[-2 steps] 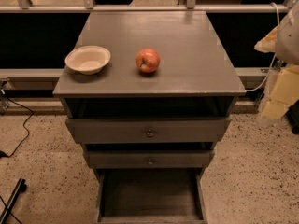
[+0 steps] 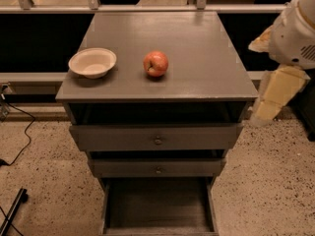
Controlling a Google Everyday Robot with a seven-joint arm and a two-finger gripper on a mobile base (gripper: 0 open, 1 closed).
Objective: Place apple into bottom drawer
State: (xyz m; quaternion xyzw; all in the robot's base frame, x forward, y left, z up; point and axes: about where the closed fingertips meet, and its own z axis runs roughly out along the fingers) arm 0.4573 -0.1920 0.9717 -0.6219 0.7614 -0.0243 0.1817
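Observation:
The red apple (image 2: 155,63) with yellowish patches sits on the top of the dark grey-brown cabinet (image 2: 197,58), near its middle front. The bottom drawer (image 2: 158,208) is pulled out at the foot of the cabinet, and its flat floor shows bare. My gripper (image 2: 268,107) hangs beside the cabinet's right front corner, below the white arm (image 2: 295,33). It is well to the right of the apple and holds nothing I can see.
A cream round bowl (image 2: 92,62) stands on the cabinet top left of the apple. The top drawer (image 2: 157,137) and middle drawer (image 2: 157,168) are slightly pulled out. A railing (image 2: 147,6) runs behind. Black cables (image 2: 19,136) lie on the speckled floor at left.
The arm and gripper have shifted a little left, closer to the cabinet's right edge. The apple, bowl and drawers have not moved.

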